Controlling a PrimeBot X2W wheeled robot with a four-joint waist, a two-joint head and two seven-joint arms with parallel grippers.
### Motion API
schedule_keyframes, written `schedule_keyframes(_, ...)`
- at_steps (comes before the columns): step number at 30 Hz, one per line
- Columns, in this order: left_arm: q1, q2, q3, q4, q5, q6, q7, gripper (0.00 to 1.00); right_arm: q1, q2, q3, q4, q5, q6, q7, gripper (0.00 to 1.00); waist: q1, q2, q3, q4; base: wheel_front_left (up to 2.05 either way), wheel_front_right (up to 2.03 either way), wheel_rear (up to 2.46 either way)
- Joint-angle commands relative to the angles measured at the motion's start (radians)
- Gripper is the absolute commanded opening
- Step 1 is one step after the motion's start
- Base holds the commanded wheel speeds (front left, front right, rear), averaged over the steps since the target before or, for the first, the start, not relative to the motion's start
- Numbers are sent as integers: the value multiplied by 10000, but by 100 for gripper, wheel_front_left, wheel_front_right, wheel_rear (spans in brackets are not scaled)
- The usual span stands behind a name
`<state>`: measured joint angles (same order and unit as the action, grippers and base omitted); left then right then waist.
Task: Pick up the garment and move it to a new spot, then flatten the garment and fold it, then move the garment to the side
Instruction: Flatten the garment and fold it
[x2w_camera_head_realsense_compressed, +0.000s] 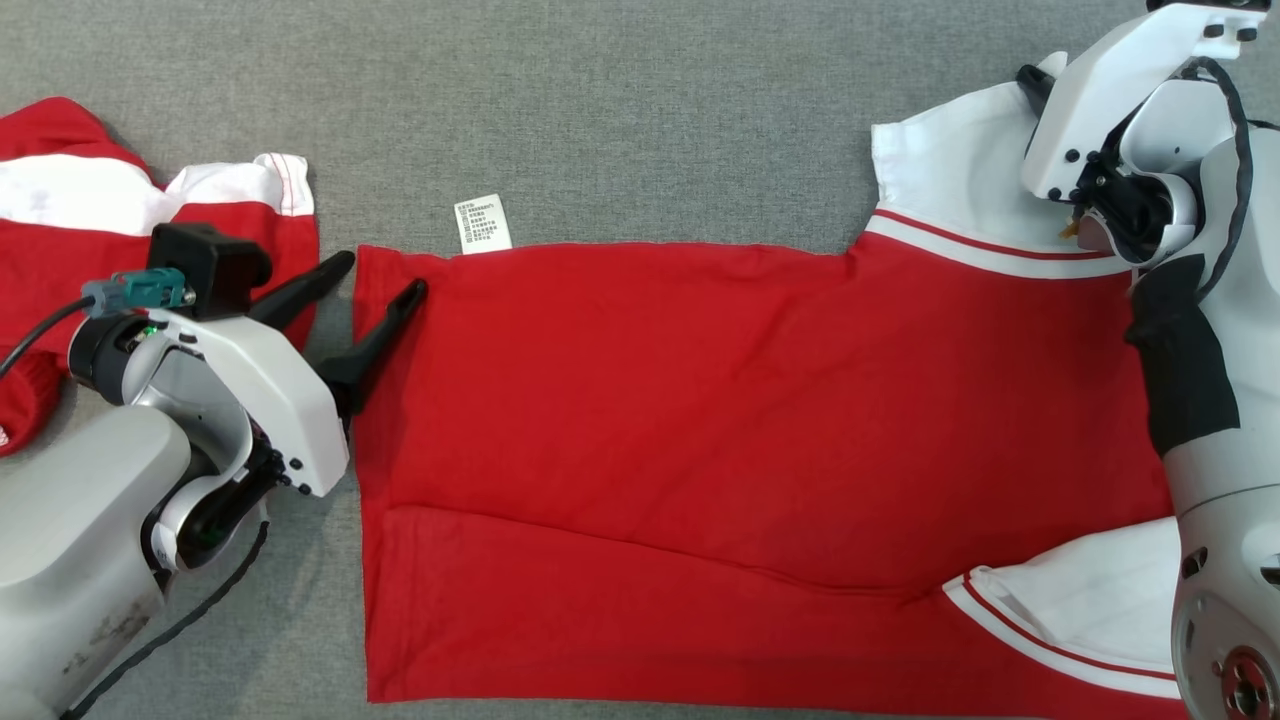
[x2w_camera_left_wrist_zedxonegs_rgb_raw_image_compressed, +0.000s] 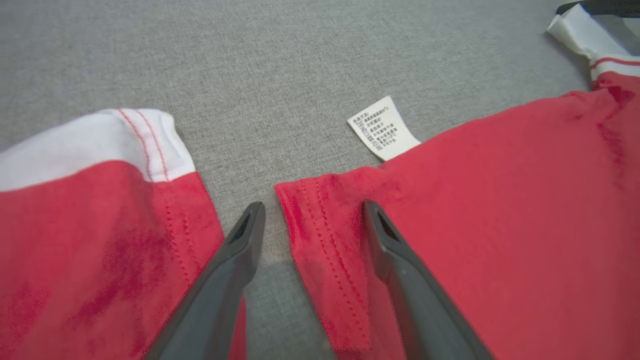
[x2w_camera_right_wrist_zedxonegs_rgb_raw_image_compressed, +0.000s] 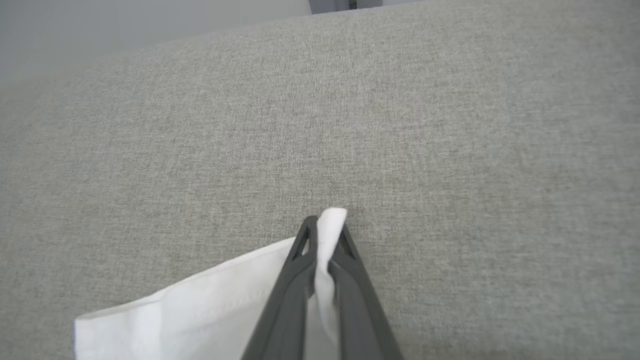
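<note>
White care label on the red garment (print too small to read).

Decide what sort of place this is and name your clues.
Probably a robot garment-folding test bench: a grey cloth-covered surface, a red shirt spread flat, a second red-and-white garment beside it, and the right end effector pinching a white sleeve.
</note>
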<state>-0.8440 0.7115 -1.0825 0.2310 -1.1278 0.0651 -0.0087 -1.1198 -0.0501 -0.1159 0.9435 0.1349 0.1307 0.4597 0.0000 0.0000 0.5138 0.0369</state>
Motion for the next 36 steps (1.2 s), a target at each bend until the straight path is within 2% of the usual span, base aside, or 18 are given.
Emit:
schedule_keyframes(1, -172, -14, -20, 151, 50, -49, 81, 100, -31, -16, 65, 100, 91, 2, -38, 2, 0, 0, 5, -29, 0, 0, 0)
schedule_keyframes(3, -256, -146, -86, 404, 52, -157, 164, 100, -55, -17, 178, 193, 183, 2, -91, 0, 0, 0, 5, -74, 0, 0, 0)
schedule_keyframes(4, -287, -201, -92, 505, 30, -207, 180, 84, -66, -15, 232, 242, 242, 2, -128, 0, 0, 0, -2, -93, 0, 0, 0)
schedule_keyframes(5, -326, -226, -106, 577, 51, -256, 174, 24, -69, -16, 291, 278, 264, 2, -169, 0, 0, 0, -14, -108, 0, 0, 0)
schedule_keyframes(6, -351, -245, -104, 635, 60, -301, 146, 0, -69, -14, 349, 313, 321, 2, -191, 0, 0, 0, -34, -120, 0, 0, 0)
schedule_keyframes(12, -326, -287, -82, 756, 69, -389, 15, 0, -47, -16, 524, 390, 537, 2, -494, 0, 0, 0, -233, -144, 0, 0, 0)
schedule_keyframes(20, 285, -123, 56, 653, -187, -266, -489, 0, 273, -24, 983, 196, 1274, 2, -1028, 0, 0, 0, -924, -252, 0, 0, 0)
schedule_keyframes(26, 994, 50, 121, 713, -485, -20, -766, 0, 872, -480, 1367, -35, 1839, 2, -1025, 0, 0, 0, -1618, -469, 0, 0, 0)
schedule_keyframes(36, 1476, -51, -85, 589, -606, 212, -663, 0, 1776, -937, 1802, -401, 2751, 2, -794, 0, 0, 0, -2361, -717, 0, 0, 0)
